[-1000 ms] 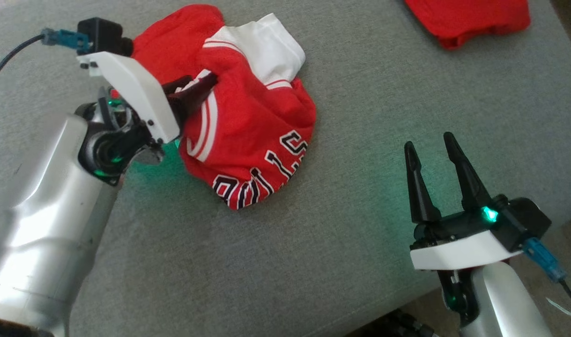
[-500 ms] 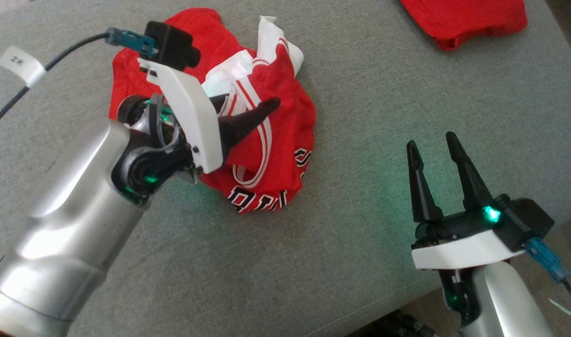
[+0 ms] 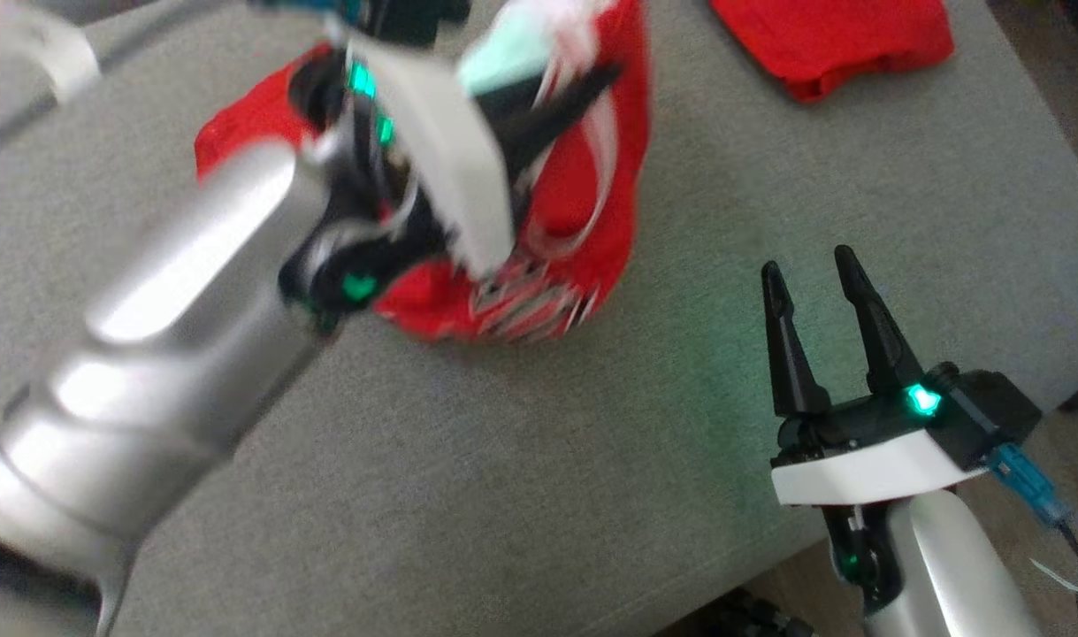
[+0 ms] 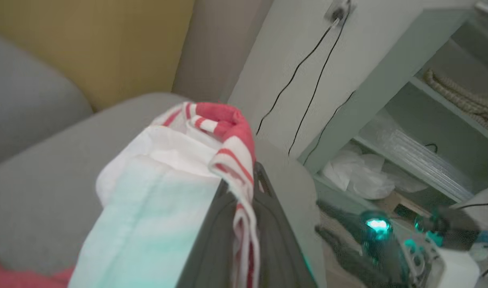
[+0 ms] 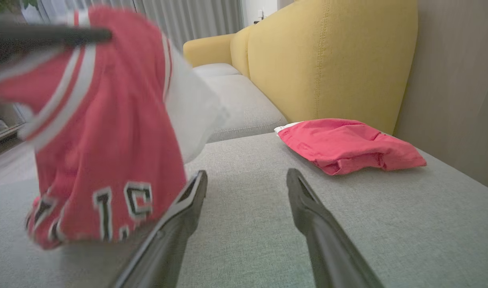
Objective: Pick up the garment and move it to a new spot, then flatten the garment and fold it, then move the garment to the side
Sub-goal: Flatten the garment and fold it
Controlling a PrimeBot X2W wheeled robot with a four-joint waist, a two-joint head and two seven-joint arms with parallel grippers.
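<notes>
The garment [image 3: 583, 203] is a red jersey with white trim and black-and-white lettering. It hangs from my left gripper [image 3: 605, 75], whose fingers are shut on its striped edge [image 4: 235, 160]. Its lower hem [image 5: 87, 224] still brushes the grey cushion [image 3: 521, 460]. In the right wrist view the left gripper's fingers [image 5: 47, 35] pinch the jersey [image 5: 107, 136] from the upper left. My right gripper [image 3: 808, 265] stands open and empty to the right of the garment, low over the cushion, fingers [image 5: 179, 216] spread.
A second red cloth [image 3: 835, 40] lies crumpled at the cushion's far right corner, also seen as a red cloth [image 5: 348, 146] before the yellow sofa back [image 5: 328, 60]. The cushion's front edge [image 3: 724, 575] runs near my right wrist. A shelf unit [image 4: 408, 132] stands beyond.
My left gripper has shut on the jersey's edge and risen up and to the right, lifting the garment off the cushion. The right gripper has stayed in place.
</notes>
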